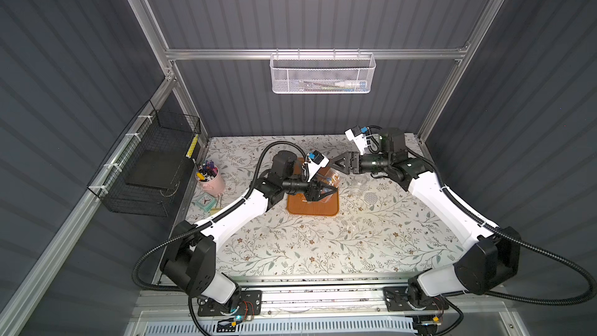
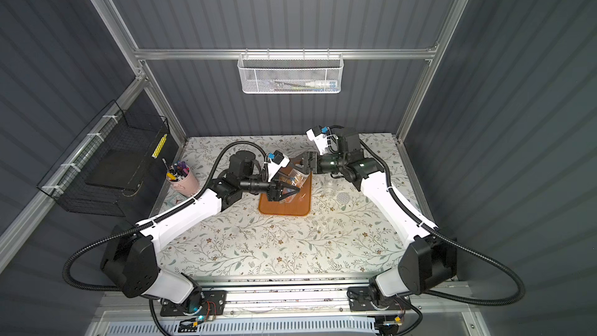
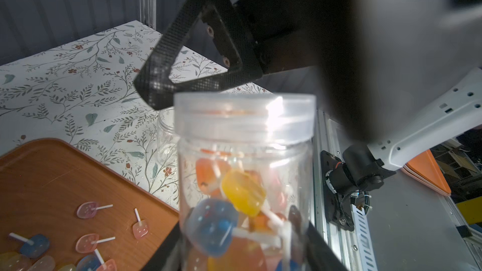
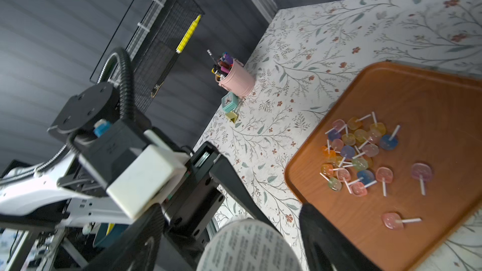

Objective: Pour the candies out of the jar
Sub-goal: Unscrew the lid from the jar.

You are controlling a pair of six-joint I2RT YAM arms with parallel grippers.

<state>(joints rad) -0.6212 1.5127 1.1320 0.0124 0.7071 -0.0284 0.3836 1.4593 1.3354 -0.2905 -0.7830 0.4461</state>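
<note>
Left gripper [image 1: 324, 191] was clamped shut on the clear jar [image 3: 245, 178], a finger on each side of the body. It held the jar over the far right part of the orange tray [image 1: 310, 210] in both top views. The jar looked roughly upright, with the lid end pointing up, though I wouldn't swear to the angle. The lid [image 3: 245, 116] was on, sitting over the neck, and the candies [image 3: 242, 191] were inside. They had yellow, blue and orange heads on white sticks and were bunched toward the end away from the lid. The right gripper [image 1: 337, 165] sat at that lid end with its jaws spread, one on either side of the lid. In the right wrist view there was a plain gap on one side, and on the other I honestly couldn't tell if the finger touched. As far as I could see it had hold of nothing. Loose candies [image 4: 357, 152] lay heaped on the tray, with a few singles scattered just beside the heap. On the floral table [image 1: 323, 247], just right of the tray, sat a second clear jar [image 1: 358, 184] with a spare lid [image 1: 371, 197] near it. The pink cup of pens [image 1: 213, 181] was way off at the left edge.
</note>
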